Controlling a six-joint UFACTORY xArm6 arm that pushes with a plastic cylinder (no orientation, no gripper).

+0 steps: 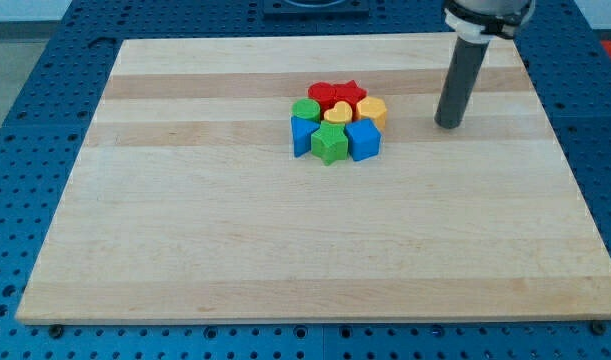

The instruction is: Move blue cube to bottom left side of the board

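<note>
The blue cube sits at the right front of a tight cluster of blocks near the middle of the wooden board. Touching it on its left is a green star-shaped block. A second blue block lies at the cluster's left. Behind are a green round block, a yellow heart-shaped block, a yellow block, a red block and a red star-shaped block. My tip rests on the board to the right of the cluster, well apart from the blue cube.
The board lies on a blue perforated table that shows around its edges. The arm's body hangs over the board's top right.
</note>
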